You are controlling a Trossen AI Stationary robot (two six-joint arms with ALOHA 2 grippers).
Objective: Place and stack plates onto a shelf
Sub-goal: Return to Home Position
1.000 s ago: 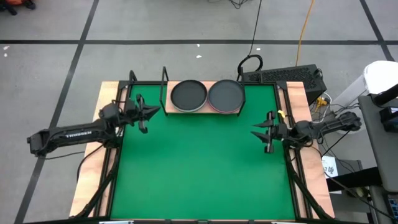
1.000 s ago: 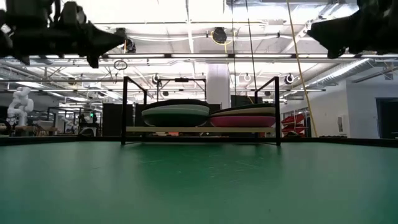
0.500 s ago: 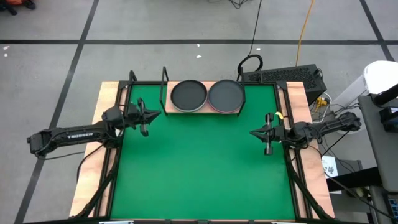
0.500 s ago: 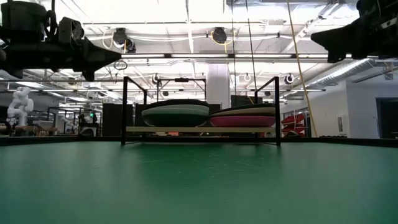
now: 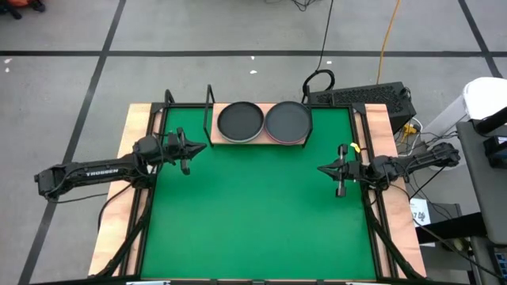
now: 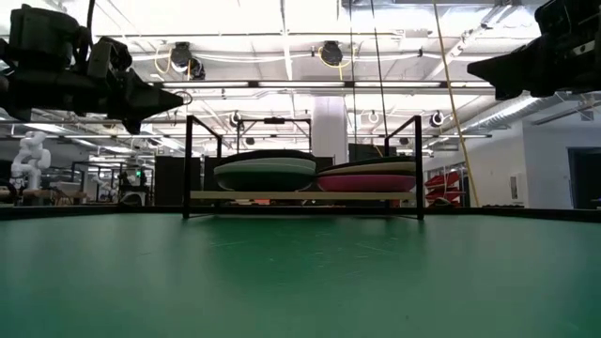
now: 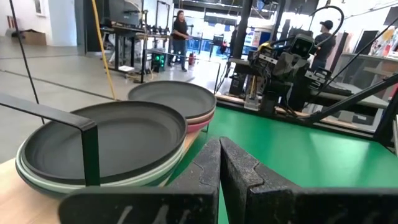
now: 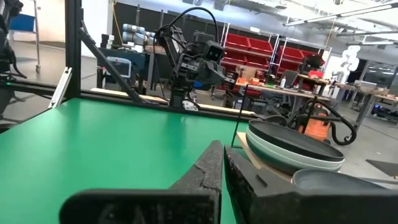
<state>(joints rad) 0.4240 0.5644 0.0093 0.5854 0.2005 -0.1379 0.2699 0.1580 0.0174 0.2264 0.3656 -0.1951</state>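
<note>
Two stacks of plates stand on the wooden shelf at the table's far edge. The left stack has a black plate on top of pale green and white ones. The right stack has a dark grey plate over pink and magenta ones. My left gripper hovers shut and empty above the mat's left side, near the left stack. My right gripper hovers shut and empty above the mat's right side. Both point level toward the table's middle.
The green mat lies bare between the arms and toward the near edge. Black upright rods stand at the shelf's left end. A dark device and cables sit past the far right corner. People stand far off in the room.
My left gripper has sunk toward the mat and drifted a little toward the near edge, staying shut. My right gripper has shut its fingers on nothing and tipped them down to level. The plates have not moved.
</note>
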